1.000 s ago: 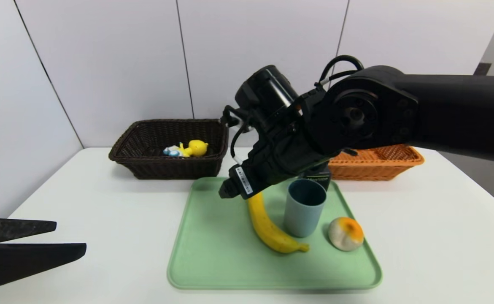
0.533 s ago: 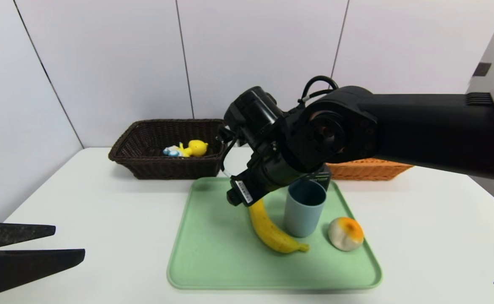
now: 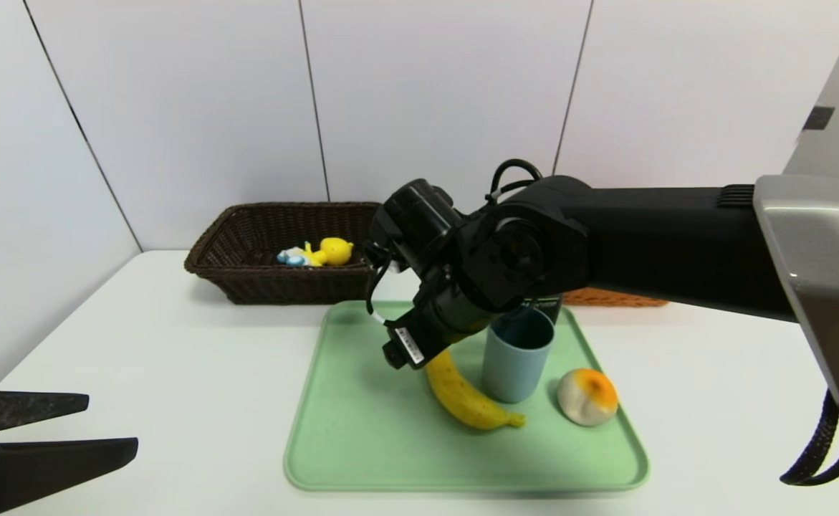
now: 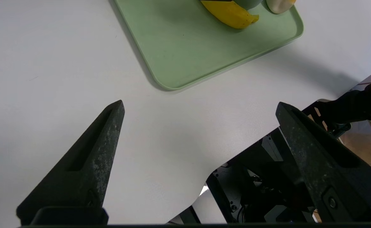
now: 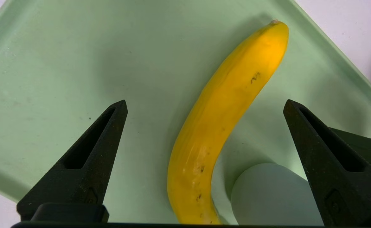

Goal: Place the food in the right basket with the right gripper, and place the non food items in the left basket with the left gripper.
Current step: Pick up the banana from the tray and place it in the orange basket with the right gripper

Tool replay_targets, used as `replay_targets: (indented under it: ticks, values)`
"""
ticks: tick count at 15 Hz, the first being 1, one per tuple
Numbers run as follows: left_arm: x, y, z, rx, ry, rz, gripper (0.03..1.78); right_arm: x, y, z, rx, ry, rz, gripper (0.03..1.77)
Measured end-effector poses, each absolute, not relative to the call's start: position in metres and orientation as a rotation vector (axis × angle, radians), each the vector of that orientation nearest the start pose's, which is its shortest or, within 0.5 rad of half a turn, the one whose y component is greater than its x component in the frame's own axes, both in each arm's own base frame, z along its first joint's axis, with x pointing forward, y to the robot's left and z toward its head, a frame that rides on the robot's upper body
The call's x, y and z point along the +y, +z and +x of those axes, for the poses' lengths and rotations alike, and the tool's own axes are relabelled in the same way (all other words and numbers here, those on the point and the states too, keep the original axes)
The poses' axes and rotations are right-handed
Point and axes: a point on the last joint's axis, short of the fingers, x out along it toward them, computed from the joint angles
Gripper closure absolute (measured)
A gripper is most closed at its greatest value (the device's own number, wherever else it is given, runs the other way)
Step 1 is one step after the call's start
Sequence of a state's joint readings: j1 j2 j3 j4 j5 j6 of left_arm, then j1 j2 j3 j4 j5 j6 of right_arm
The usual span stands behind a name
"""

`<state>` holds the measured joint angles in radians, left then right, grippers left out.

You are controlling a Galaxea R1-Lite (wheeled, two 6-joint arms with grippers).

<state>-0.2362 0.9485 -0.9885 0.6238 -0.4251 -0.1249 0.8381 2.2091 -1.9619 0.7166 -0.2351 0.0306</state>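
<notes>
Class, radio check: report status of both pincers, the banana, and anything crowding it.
Right pincer open above banana, not gripping. Left pincer open, parked over table. Banana lies on green tray. Grey-blue cup close beside it.

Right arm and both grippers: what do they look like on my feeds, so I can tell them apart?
The right arm is all black, with rounded joint housings, a looped black cable on top and a small white label near the wrist. A silver-grey panel shows at its near end. The right gripper and the left gripper look alike: matte black, scuffed jaws tapering to points, each with a recessed slot.
</notes>
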Motion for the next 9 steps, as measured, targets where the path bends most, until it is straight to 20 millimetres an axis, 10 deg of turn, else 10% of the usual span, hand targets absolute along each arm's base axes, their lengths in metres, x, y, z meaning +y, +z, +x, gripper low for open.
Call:
replay_targets:
  ticks: [9]
  values:
    - [-0.0279, 0.2677, 0.0763, 0.638, -0.603, -0.175, 0.12, 0.3094, 0.1864, 0.2875, 0.871, 0.537, -0.485, 0.1]
